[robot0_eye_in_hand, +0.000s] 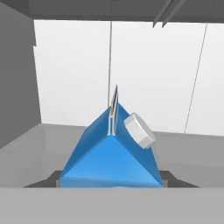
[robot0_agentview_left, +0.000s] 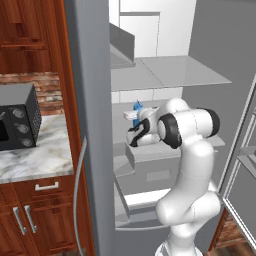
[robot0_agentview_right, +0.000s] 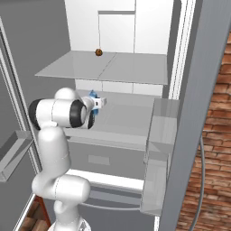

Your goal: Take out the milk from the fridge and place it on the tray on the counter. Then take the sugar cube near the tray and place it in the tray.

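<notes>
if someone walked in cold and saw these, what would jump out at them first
The white arm reaching into the open fridge, its tool closed around the blue milk carton on a middle shelf. In the hand view the carton's gabled top and white cap sit right up against the camera. A small brown round thing also stands out alone on the shelf above.

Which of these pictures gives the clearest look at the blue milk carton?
The hand view: the milk sits close up there, its blue gabled top and white cap plain to see, between the gripper's fingers. In both base views just a small blue tip peeks out behind the arm, inside the fridge.
</notes>
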### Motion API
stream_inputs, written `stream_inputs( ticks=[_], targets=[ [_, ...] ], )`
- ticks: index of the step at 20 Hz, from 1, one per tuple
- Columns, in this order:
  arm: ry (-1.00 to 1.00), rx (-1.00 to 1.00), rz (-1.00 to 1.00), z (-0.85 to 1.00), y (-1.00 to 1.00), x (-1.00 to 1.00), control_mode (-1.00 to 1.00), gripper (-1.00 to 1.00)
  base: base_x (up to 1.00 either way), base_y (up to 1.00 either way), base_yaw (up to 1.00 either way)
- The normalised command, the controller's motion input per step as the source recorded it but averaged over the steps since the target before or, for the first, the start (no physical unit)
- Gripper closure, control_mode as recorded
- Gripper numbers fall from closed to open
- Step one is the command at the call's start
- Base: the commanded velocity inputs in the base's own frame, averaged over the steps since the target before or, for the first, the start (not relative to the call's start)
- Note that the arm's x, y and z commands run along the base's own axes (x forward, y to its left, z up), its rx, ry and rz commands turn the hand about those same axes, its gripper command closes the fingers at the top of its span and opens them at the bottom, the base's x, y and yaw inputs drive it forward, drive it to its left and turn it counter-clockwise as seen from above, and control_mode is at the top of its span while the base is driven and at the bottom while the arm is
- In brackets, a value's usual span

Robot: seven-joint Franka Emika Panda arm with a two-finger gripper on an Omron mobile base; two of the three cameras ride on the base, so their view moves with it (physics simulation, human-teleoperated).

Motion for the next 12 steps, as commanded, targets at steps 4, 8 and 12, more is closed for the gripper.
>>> stream_inputs(
  ticks=[4,8,12],
  targets=[
    [-0.07,0.07,-0.03,0.17,0.0,-0.74,-1.0,1.0,0.0,0.0,0.0],
    [-0.01,0.03,-0.03,0.25,0.0,-0.84,-1.0,1.0,0.0,0.0,0.0],
    [0.0,0.0,-0.03,0.3,0.0,-0.93,-1.0,1.0,0.0,0.0,0.0]
  ],
)
